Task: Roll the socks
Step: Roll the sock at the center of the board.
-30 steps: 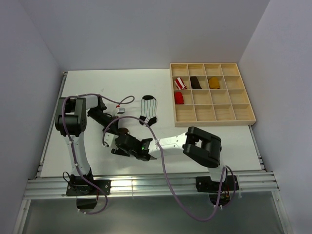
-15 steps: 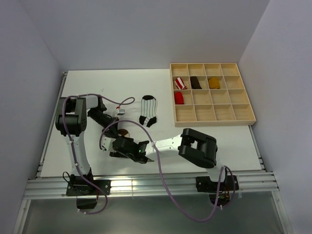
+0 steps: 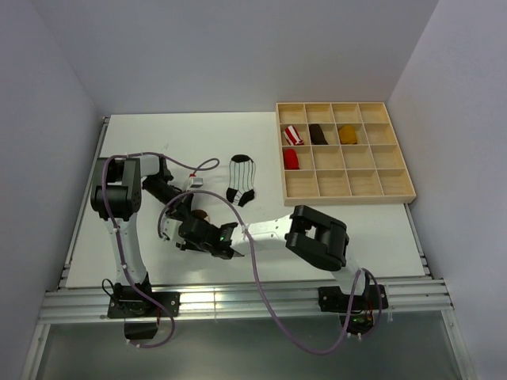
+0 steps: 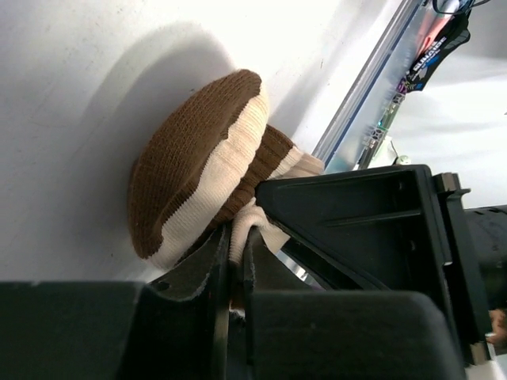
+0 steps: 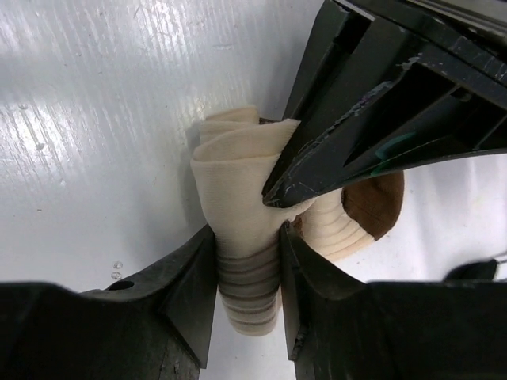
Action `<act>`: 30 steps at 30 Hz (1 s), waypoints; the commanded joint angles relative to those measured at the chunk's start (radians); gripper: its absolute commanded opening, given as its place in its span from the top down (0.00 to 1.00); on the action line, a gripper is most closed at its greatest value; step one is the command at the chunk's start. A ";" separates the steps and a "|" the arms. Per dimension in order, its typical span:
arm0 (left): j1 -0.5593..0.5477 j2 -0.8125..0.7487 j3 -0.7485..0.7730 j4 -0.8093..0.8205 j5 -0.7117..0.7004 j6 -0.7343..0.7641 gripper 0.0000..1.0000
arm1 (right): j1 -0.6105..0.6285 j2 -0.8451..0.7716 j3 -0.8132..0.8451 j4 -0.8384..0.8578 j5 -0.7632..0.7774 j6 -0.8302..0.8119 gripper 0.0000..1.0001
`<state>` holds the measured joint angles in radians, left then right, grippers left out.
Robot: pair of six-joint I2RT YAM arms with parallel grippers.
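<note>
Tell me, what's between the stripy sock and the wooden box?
Nothing. In the top view, only bare white table separates the black-striped sock from the wooden compartment tray.

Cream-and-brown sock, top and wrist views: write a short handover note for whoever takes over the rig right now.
Grippers: the left gripper is pinched shut on a fold of the cream sock. The right gripper is closed on the same sock's ribbed band end.
Things: the cream sock is bunched and partly rolled on the table, between the two grippers. The striped sock lies flat and apart from both arms, left of the wooden tray.
Done: the cream sock's roll is started.
Left: finish that roll, then roll the striped sock.
</note>
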<state>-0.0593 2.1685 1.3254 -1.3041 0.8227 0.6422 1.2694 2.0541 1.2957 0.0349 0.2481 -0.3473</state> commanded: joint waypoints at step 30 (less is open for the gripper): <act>0.052 -0.312 -0.067 0.488 -0.066 -0.205 0.68 | -0.254 0.141 0.229 -0.334 -0.639 0.228 0.83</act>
<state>-0.0200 1.9278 1.2861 -0.9409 0.7887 0.4896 1.0225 2.1334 1.5085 -0.1894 -0.3676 -0.1345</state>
